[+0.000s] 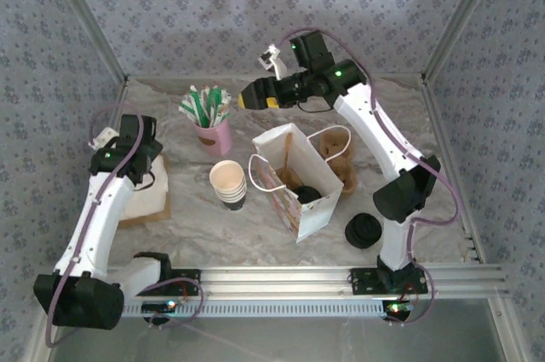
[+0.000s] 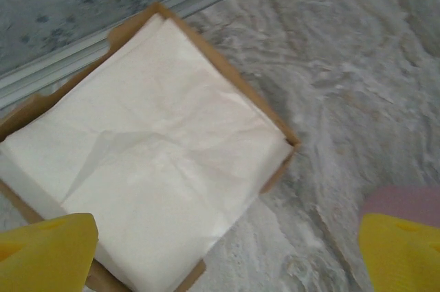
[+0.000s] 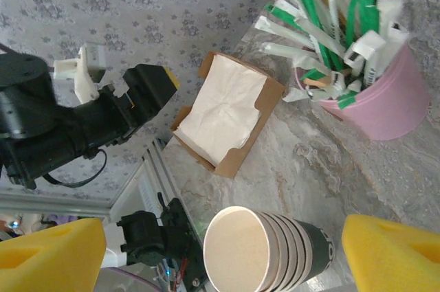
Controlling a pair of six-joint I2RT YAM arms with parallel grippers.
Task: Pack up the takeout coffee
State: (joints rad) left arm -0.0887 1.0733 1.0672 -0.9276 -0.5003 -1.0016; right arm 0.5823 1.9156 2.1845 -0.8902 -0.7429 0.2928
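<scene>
The left gripper's (image 2: 227, 254) jaws were spread, empty, above the napkin box's (image 2: 148, 161) corner, napkins and bare table (image 2: 344, 99) between them. The right gripper's (image 1: 249, 100) jaws also gaped empty in open air near the pink cup (image 1: 215, 136). The coffee (image 1: 307, 194) stood well away from them, inside the bag's (image 1: 311, 217) open rim.

Napkin box (image 3: 240, 154): directly below the left gripper (image 2: 227, 256); napkins (image 2: 158, 148) stacked in it.
Cup of stirrers and sachets (image 1: 213, 130): just left of the right gripper (image 1: 249, 98), nearer the bases.
Stack of lidless cups (image 1: 228, 183): nearer again, between napkin box and paper bag (image 1: 294, 200).
Paper bag: upright, takeout coffee (image 1: 308, 194) inside.
Cup carrier (image 1: 342, 158): behind the bag.
Stack of lids (image 1: 364, 230): right of the bag.
</scene>
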